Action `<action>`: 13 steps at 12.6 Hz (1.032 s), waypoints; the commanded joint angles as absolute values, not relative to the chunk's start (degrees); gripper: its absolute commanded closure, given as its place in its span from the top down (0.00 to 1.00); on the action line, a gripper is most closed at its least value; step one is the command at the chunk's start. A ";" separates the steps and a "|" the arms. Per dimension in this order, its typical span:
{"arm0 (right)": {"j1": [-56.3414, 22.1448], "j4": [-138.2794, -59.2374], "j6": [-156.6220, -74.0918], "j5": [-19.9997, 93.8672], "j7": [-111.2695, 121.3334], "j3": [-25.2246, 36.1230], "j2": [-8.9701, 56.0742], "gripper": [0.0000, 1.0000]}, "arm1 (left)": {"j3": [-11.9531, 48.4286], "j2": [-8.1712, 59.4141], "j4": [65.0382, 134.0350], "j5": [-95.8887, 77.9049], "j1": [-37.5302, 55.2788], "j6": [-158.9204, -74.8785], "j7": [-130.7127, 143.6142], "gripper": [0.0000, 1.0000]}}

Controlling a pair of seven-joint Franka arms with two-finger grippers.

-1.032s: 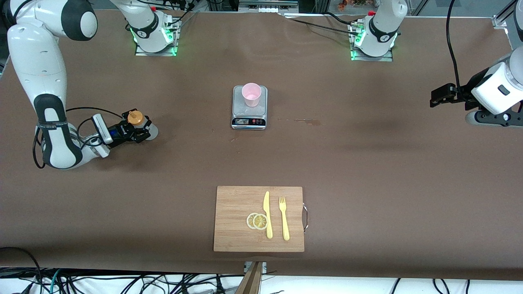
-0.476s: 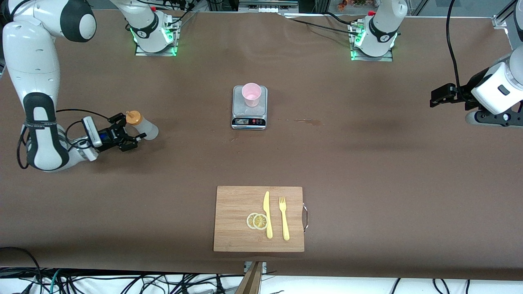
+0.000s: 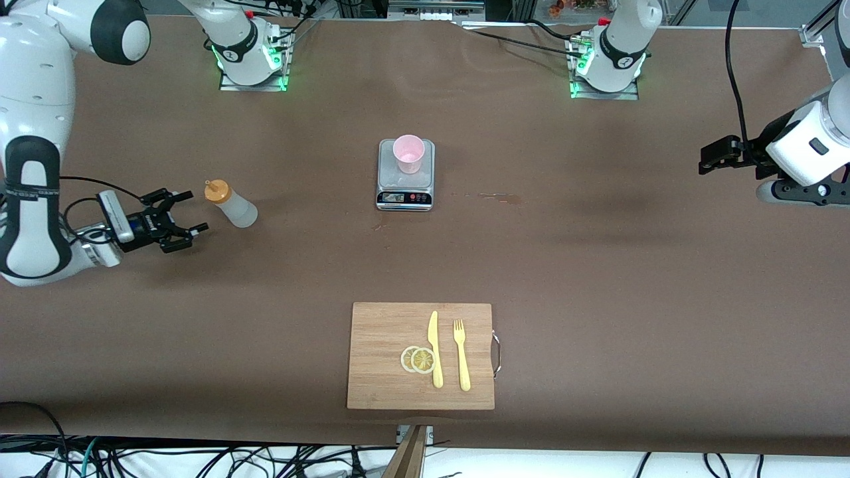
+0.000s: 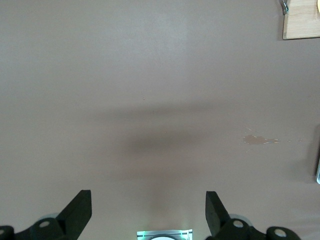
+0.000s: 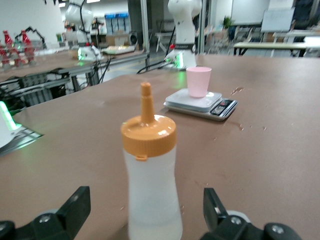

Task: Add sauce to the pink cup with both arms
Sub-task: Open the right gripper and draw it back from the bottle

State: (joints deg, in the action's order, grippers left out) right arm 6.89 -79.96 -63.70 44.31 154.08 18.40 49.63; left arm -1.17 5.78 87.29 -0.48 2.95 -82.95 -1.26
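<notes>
- The right gripper (image 3: 184,220) sits low over the tabletop (image 3: 597,279) near the right arm's end, its jaws spread wide and holding nothing; the sauce bottle (image 3: 229,204) stands upright just beside its fingertips, apart from them.
- In the right wrist view the sauce bottle (image 5: 151,177) stands centred between the two open fingers (image 5: 75,205), whitish body and orange nozzle cap (image 5: 148,131) up.
- The left gripper (image 3: 714,156) waits in the air over the left arm's end of the tabletop, jaws wide open and empty; the left wrist view shows its fingers (image 4: 80,210) over bare tabletop (image 4: 150,75).
- The pink cup (image 3: 408,153) stands upright on a kitchen scale (image 3: 406,192) in the middle of the tabletop, well apart from the bottle, toward the bases.
- Nearer the front camera lies a wooden cutting board (image 3: 385,332) bearing two lemon slices (image 3: 418,360), a yellow knife (image 3: 434,348) and a yellow fork (image 3: 461,354).
- A small sauce-coloured stain (image 3: 499,196) marks the tabletop beside the scale.
</notes>
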 commanded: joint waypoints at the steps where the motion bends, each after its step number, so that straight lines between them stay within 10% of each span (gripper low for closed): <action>1: 6.59 -80.51 -66.34 38.78 147.34 18.28 42.48 1.00 | -0.97 6.50 85.61 -1.49 2.37 -81.83 -2.37 1.00; 13: 2.20 -91.40 -79.45 11.44 89.09 7.22 8.46 1.00 | -0.97 6.50 85.52 -1.49 2.37 -81.83 -2.37 1.00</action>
State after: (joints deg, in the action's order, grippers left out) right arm 2.63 -86.34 -77.46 14.40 97.20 9.20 14.45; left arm -1.17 5.80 87.22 -0.49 2.95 -82.95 -1.26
